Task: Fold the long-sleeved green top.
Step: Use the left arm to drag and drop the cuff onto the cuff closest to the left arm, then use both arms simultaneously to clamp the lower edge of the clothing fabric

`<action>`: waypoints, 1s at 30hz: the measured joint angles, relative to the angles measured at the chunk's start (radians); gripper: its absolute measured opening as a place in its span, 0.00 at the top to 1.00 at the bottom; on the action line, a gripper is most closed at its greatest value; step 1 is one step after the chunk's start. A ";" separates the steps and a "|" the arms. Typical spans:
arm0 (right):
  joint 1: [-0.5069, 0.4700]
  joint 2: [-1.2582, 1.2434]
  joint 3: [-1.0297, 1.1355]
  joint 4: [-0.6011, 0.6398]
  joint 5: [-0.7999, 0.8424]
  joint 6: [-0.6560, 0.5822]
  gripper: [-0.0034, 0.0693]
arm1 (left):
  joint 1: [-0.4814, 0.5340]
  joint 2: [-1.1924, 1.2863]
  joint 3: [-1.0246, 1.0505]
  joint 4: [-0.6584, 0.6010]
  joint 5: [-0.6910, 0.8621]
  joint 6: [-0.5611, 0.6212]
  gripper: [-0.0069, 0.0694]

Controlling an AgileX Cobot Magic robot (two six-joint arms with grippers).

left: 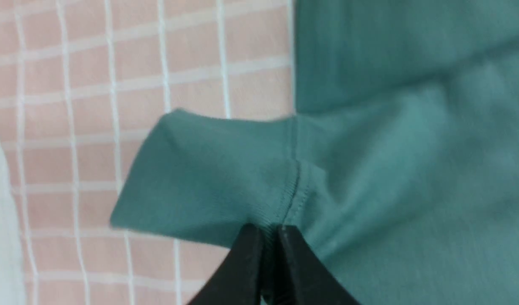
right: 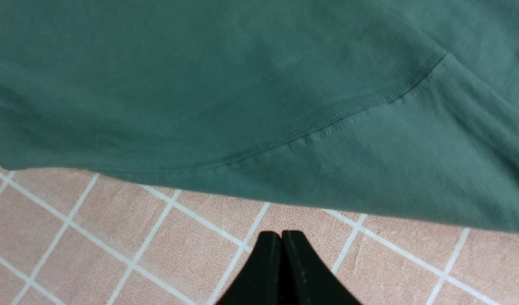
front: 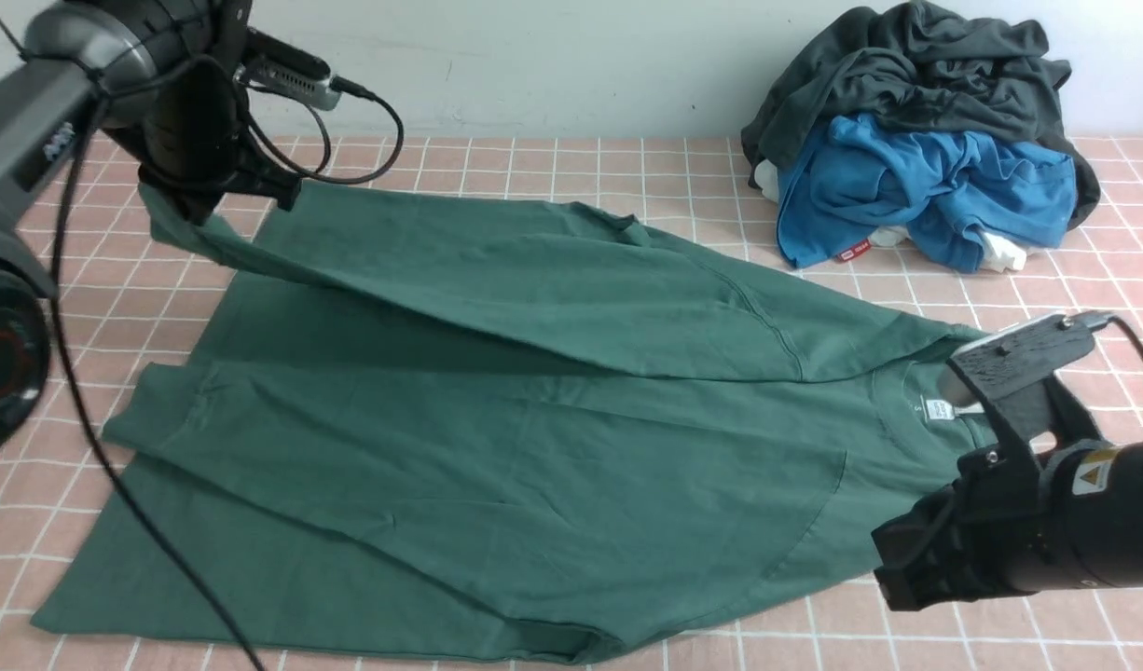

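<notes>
The green long-sleeved top (front: pixel 497 438) lies spread across the pink tiled table, its collar and white neck label (front: pixel 940 408) towards the right. One sleeve stretches from the shoulder up to the far left. There my left gripper (front: pixel 194 200) holds it off the table. Up close, the left gripper (left: pixel 266 228) is shut on the sleeve at the cuff seam (left: pixel 293 190). My right gripper (front: pixel 898 568) sits low at the near right beside the top. In its wrist view the right gripper (right: pixel 281 233) is shut and empty over bare tiles, just short of the top's stitched edge (right: pixel 259 178).
A dark grey garment (front: pixel 916 75) is heaped on a blue garment (front: pixel 926 186) at the back right, against the white wall. Black cables (front: pixel 124 485) hang from the left arm across the top's near left corner.
</notes>
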 joint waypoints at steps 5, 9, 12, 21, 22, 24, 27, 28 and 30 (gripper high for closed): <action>0.000 -0.043 0.000 0.009 0.011 -0.012 0.96 | -0.008 -0.164 0.338 -0.027 -0.015 -0.051 0.89; 0.000 -0.049 0.000 0.024 0.011 -0.012 0.96 | -0.008 -0.170 0.473 -0.028 -0.076 -0.055 0.84; 0.000 -0.049 0.000 0.025 0.014 -0.013 0.96 | -0.010 -0.179 0.478 -0.018 -0.079 -0.052 0.71; 0.000 -0.049 0.000 0.051 0.098 -0.109 0.96 | -0.014 -0.492 0.698 -0.070 -0.157 0.131 0.23; 0.000 -0.049 0.000 0.064 0.107 -0.124 0.96 | -0.014 -0.534 0.758 -0.077 -0.188 0.205 0.21; 0.000 -0.049 0.000 0.095 0.120 -0.158 0.96 | -0.014 -0.585 0.890 -0.087 -0.245 0.326 0.19; 0.000 -0.049 0.000 0.159 0.136 -0.217 0.96 | -0.012 -0.643 1.084 -0.098 -0.318 0.559 0.18; 0.000 -0.049 0.000 0.193 0.145 -0.251 0.96 | -0.010 -0.656 1.182 -0.100 -0.351 0.655 0.18; 0.000 -0.049 0.000 0.239 0.162 -0.321 0.96 | -0.010 -0.660 1.308 -0.101 -0.402 0.758 0.18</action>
